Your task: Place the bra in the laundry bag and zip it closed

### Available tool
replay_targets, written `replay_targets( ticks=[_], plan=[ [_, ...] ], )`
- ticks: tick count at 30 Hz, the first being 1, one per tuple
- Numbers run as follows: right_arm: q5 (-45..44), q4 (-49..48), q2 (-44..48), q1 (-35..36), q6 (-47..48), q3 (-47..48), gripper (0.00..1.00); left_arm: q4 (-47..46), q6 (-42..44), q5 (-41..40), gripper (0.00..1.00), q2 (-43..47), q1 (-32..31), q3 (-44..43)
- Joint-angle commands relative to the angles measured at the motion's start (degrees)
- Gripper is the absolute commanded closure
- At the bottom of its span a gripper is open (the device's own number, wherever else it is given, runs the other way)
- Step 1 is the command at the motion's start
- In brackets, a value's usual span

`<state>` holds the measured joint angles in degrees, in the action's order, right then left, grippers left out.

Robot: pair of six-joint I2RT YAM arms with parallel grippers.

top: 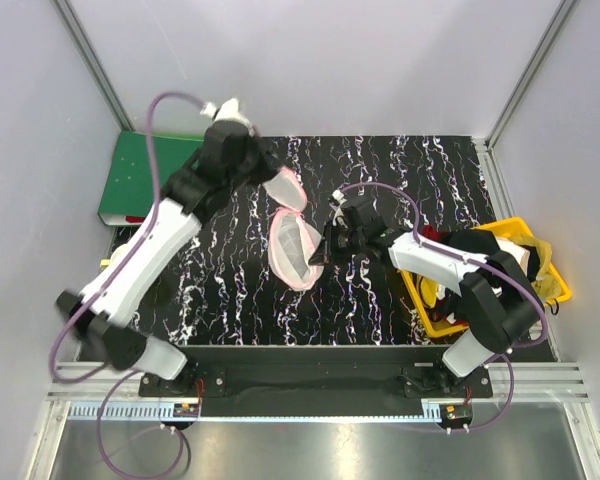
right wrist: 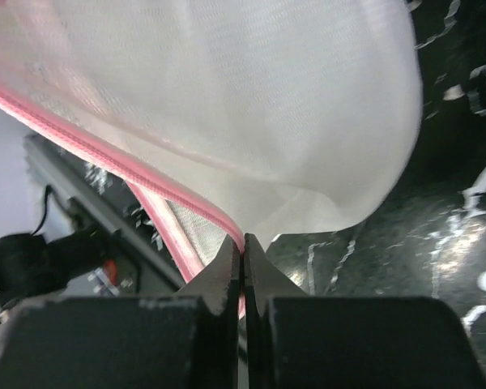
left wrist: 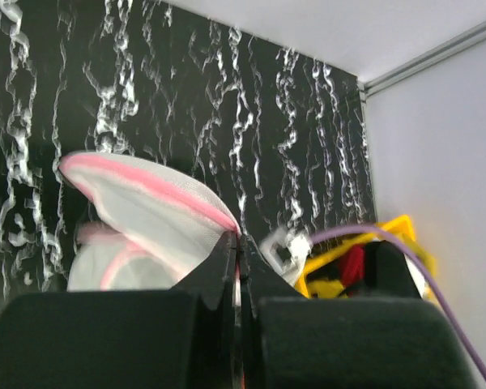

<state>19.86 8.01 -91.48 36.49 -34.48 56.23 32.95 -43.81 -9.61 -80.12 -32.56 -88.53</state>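
The laundry bag (top: 290,250), white mesh with pink rims, is held up by both grippers over the middle of the black marbled table with its round flap (top: 285,187) lifted toward the back. My left gripper (top: 271,178) is shut on the flap's pink edge; the left wrist view shows its jaws (left wrist: 239,243) pinched on that rim of the bag (left wrist: 138,203). My right gripper (top: 325,245) is shut on the pink rim at the bag's right side, and its jaws (right wrist: 245,241) close on the rim under the mesh (right wrist: 227,97). The bra is not visible in any view.
A yellow plastic basket (top: 525,240) with red, white and dark clothes stands at the right edge, also in the left wrist view (left wrist: 389,231). A green board (top: 140,175) lies at the back left. Grey walls enclose the table on three sides.
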Motion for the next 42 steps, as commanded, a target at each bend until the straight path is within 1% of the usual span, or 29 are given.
replay_targets(
  ticks=[1, 2, 3, 4, 5, 6, 7, 8, 9, 11, 12, 13, 14, 15, 16, 17, 18, 21, 24, 27, 30, 31, 33, 34, 35, 36, 37, 38, 42],
  plan=[
    [9.23, -2.03, 0.08, 0.25, -3.84, 0.99, 1.0, 7.07, 18.37, 8.77, 0.92, -21.48, 0.21, -21.28],
    [9.5, -2.12, -0.01, 0.07, -4.1, 1.16, 1.0, 10.35, 20.76, 11.08, 0.78, -25.84, 0.3, -27.42],
    [8.98, -2.56, -0.1, -0.1, -4.63, 1.17, 1.0, 13.51, 22.61, 12.67, 0.65, -30.66, 0.3, -39.14],
    [8.36, -2.56, 0.07, -0.36, -4.89, 0.99, 1.0, 19.03, 24.28, 11.55, 0.56, -34.11, 0.21, -43.7],
    [8.97, -2.82, 0.16, -1.67, -5.16, 0.82, 1.0, 20.91, 24.91, 11.1, 0.42, -37.71, 0.21, -47.05],
    [9.93, -3.87, -0.01, -2.47, -5.33, 0.2, 1.0, 22.06, 25.09, 9.8, 0.3, -37.4, 0.21, -48.04],
    [10.55, -4.31, -0.1, -3.43, -5.51, -0.15, 1.0, 20.94, 24.74, 5.78, 0.2, -35.83, 0.21, -45.44],
    [11.6, -4.67, -0.27, -4.05, -5.77, -0.5, 1.0, 18.58, 24.91, 5.3, 0.08, -30.24, 0.21, -41.85],
    [11.96, -4.76, -0.54, -5.28, -5.17, -0.68, 1.0, 14.29, 24.39, 4.78, 0.03, -27.49, 0.3, -34.24],
    [11.7, -4.58, -0.89, -6.08, -4.37, -0.77, 1.0, 11.36, 24.04, 2.93, 0.01, -21.77, 0.39, -27.87],
    [11.78, -4.67, -1.06, -6.78, -3.76, -0.59, 1.0, 10.48, 23.78, 2.06, 0.01, -17.14, 0.39, -21.75],
    [12.22, -4.58, -1.41, -7.04, -3.58, -0.42, 1.0, 8.55, 23.16, 1.26, 0.01, -15.18, 0.47, -18.38],
    [12.83, -4.58, -1.77, -7.31, -3.23, -0.24, 1.0, 7.32, 22.98, 2.13, 0.02, -13.33, 0.48, -14.69],
    [13.01, -4.5, -1.94, -7.4, -2.79, 0.02, 1.0, 4.09, 22.03, 5.7, 0.04, -9.92, 0.48, -6.82],
    [13.01, -4.41, -1.95, -7.31, -2.44, 0.02, 1.0, 2.31, 21.67, 8.0, 0.05, -8.84, 0.74, -2.65],
    [12.93, -4.23, -2.21, -7.48, -2.09, 0.02, 1.0, 0.64, 21.66, 9.24, 0.05, -7.96, 0.83, 1.22],
    [12.67, -3.8, -2.21, -7.57, -1.91, -0.06, 1.0, -1.64, 21.23, 9.25, 0.05, -7.25, 0.83, 8.22],
    [11.87, -3.44, -1.77, -7.58, -0.77, -0.68, 1.0, -5.16, 20.0, 13.9, 0.04, -7.95, 1.44, 17.56],
    [8.72, -0.37, -1.68, -8.01, 2.74, -0.42, 1.0, -11.12, 18.25, 17.41, 0.02, -8.3, 1.53, 23.82],
    [6.86, 2.27, -2.12, -8.28, 6.43, 1.07, 1.0, -14.92, 16.83, 20.14, 0.01, -10.75, 1.62, 25.08],
    [6.42, 4.38, -3.0, -8.54, 8.46, 2.92, 1.0, -14.84, 17.0, 18.15, 0.07, -14.53, 1.71, 23.76],
    [5.9, 4.9, -3.35, -8.63, 8.99, 3.36, 1.0, -14.84, 17.27, 17.26, 0.16, -16.19, 1.88, 23.5],
    [5.72, 5.26, -3.88, -9.07, 9.6, 4.68, 1.0, -14.93, 16.57, 17.16, 0.37, -17.35, 3.02, 22.97],
    [5.11, 5.26, -4.92, -9.24, 10.3, 5.38, 1.0, -15.02, 16.04, 16.64, 0.65, -17.53, 3.29, 22.79],
    [4.67, 5.52, -5.63, -9.42, 10.83, 7.3, 1.0, -15.28, 14.56, 14.03, 0.81, -16.57, 3.64, 23.22],
    [4.06, 5.79, -6.42, -9.51, 11.45, 8.54, 1.0, -15.63, 14.02, 12.35, 0.94, -15.35, 3.81, 23.84],
    [1.7, 6.48, -8.34, -9.42, 12.76, 11.51, 1.0, -15.9, 13.58, 10.59, 1.0, -14.03, 3.73, 25.41],
    [0.28, 6.84, -9.41, -9.68, 13.29, 13.1, 1.0, -16.51, 12.71, 7.18, 1.0, -10.62, 3.73, 26.21],
    [-4.38, 7.98, -15.64, -10.73, 14.79, 22.41, 0.98, -18.27, 10.68, 2.05, 1.0, -4.88, 3.82, 29.12]
  ],
)
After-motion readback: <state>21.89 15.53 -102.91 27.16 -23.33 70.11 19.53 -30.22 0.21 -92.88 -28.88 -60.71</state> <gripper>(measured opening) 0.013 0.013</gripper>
